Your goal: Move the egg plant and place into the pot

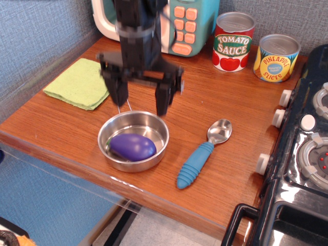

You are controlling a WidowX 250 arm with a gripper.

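The purple egg plant (132, 147) lies on its side inside the shiny steel pot (155, 128) near the table's front edge. My gripper (140, 97) hangs above the pot's far rim, open and empty, its two black fingers (118, 92) spread wide apart. It is clear of the egg plant. The arm rises behind it and is slightly blurred.
A blue-handled spoon (202, 154) lies right of the pot. A green cloth (77, 82) lies at the left. Tomato sauce (233, 42) and pineapple (277, 57) cans stand at the back. A toy microwave (189, 23) is behind the arm. A black stove (302, 154) is at the right.
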